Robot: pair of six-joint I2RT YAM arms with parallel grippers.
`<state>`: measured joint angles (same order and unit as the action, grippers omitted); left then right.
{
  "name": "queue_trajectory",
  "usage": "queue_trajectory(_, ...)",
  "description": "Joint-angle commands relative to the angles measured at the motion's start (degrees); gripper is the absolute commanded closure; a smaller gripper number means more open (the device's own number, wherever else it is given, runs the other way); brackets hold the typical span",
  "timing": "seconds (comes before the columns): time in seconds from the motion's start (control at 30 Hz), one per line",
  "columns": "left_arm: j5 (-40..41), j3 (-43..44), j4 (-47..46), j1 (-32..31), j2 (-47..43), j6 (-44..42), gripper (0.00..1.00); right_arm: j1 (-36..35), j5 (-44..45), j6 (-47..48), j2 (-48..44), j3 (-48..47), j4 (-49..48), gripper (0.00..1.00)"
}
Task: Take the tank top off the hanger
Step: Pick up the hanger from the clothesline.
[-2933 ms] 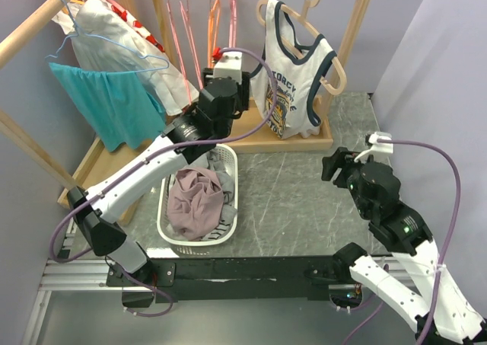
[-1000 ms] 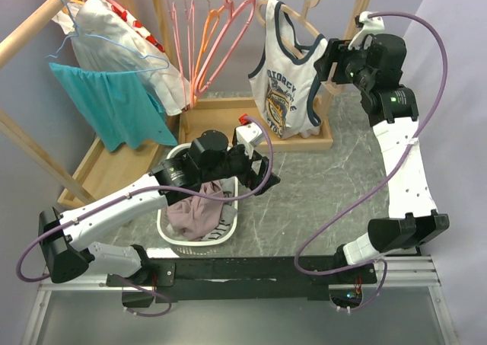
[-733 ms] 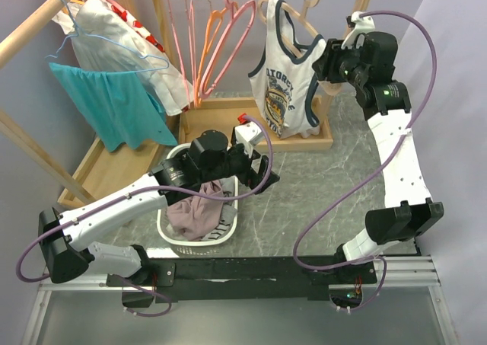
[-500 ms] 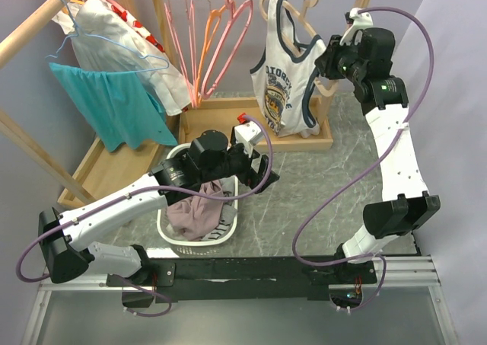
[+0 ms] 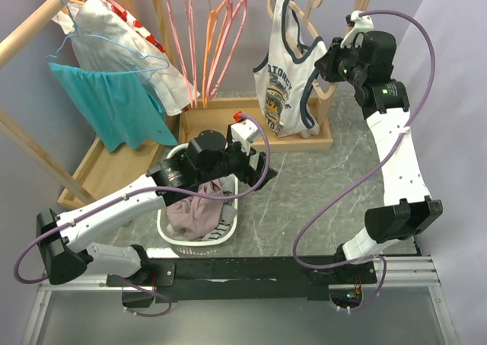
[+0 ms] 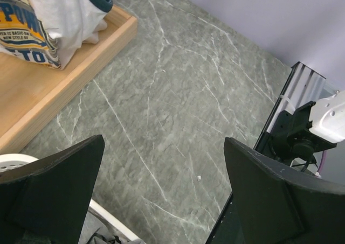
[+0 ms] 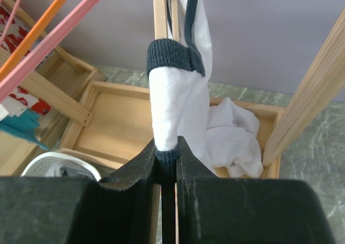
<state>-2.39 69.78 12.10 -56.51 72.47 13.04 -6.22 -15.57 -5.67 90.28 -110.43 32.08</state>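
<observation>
The white tank top, navy-trimmed with a printed front, hangs from a wooden hanger on the rack's top rail. My right gripper is raised beside its right shoulder. In the right wrist view this gripper is shut on the navy-edged strap of the tank top, which rises from the jaws alongside the hanger. My left gripper hovers well above the table by the basket. Its fingers stand wide open with nothing between them, and the tank top shows at the upper left.
A white basket of crumpled clothes sits under the left arm. Pink and orange hangers hang left of the tank top. The rack's wooden base tray holds the tank top's hem. A second rack with a teal garment stands at left.
The right gripper has closed on the tank top's strap. The garment has swung and twisted narrower toward that gripper. The left arm has moved across and down.
</observation>
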Motion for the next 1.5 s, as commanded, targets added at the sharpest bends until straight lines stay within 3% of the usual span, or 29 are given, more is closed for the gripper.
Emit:
queue_trajectory(0.0, 1.9, 2.5, -0.2, 0.0, -1.5, 0.8, 0.01, 0.3, -1.1, -1.8, -5.5, 0.7, -5.1, 1.0)
queue_trajectory(0.17, 2.2, 2.8, -0.1, 0.0, -1.2, 1.7, 0.01, 0.2, -1.7, -3.6, -8.5, 0.5, -6.2, 1.0)
queue_trajectory(0.37, 10.2, -0.1, -3.7, -0.1, -4.9, 5.0, 0.01, 0.2, -2.4, -5.9, -12.4, 0.3, -7.4, 1.0)
queue_trajectory(0.57, 12.4, -0.6, -3.5, 0.0, -5.4, 6.1, 0.01, 0.2, -2.6, -6.5, -15.9, 1.0, -8.9, 1.0)
queue_trajectory(0.87, 11.5, -1.4, -3.4, -0.1, -6.4, 8.0, 0.01, -0.1, -1.8, -7.5, -18.9, 1.8, -2.4, 1.0)
queue_trajectory(1.13, 13.3, 0.4, -2.8, -0.1, -5.2, 7.3, 0.01, -0.8, 1.7, -8.9, -31.8, 21.3, 0.0, 1.0)
queue_trajectory(1.47, 11.3, 4.7, -5.6, -0.1, -2.0, 7.8, 0.0, -2.3, -4.5, -14.3, -43.7, 35.8, 2.9, 1.0)
